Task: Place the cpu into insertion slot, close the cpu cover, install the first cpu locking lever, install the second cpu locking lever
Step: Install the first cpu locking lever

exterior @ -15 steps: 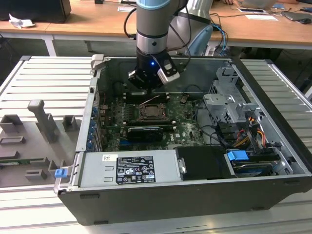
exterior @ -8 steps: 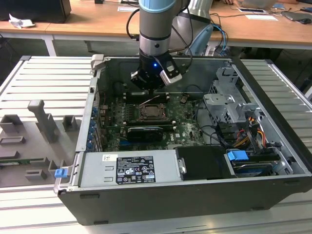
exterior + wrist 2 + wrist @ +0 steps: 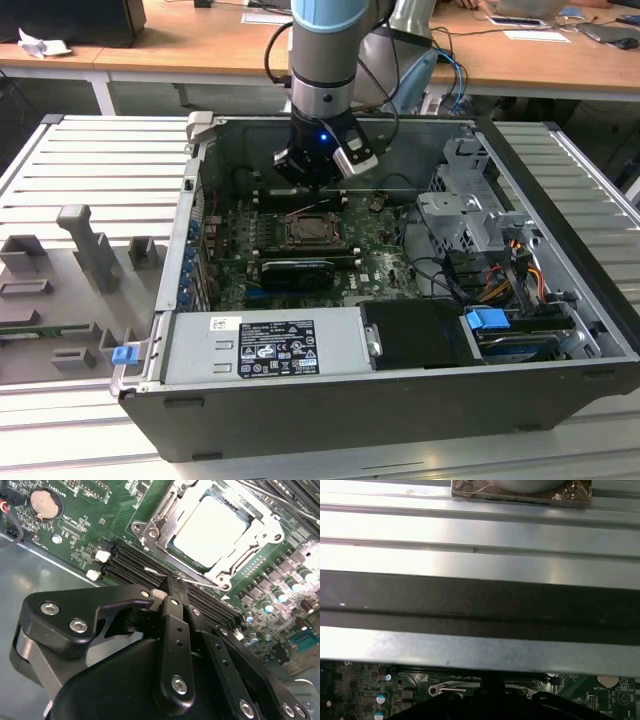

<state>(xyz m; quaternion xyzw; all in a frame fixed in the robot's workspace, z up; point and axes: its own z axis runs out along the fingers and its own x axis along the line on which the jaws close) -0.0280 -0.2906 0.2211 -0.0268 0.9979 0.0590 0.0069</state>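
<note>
A slatted metal bench carries an open computer case, with wooden desks behind it in the exterior view.

Inside the case the gripper hangs low over the green circuit board, just behind the insertion slot. In the second wrist view the gripper has its two black fingers drawn together into a narrow point, with no gap visible between them, and that point sits at a thin wire locking lever running along the near edge of the socket. Whether the tips actually pinch the wire cannot be told.

Just past the tips lies the insertion slot. The cpu is seated flat in it, its pale metal top showing through the cut-out of the cpu cover, which lies down over the socket as a silvery frame. One cpu and one cover are visible.

Between the gripper and the socket run long black memory slots, several side by side, with two white latches at their ends. Farther off on the board sits one round coin battery.

In the exterior view one long black finned card lies in front of the socket, a grey power supply fills the case's near wall, and a drive cage stands towards the exterior view's right. On the bench at the exterior view's left rests a grey moulded tray.
</note>
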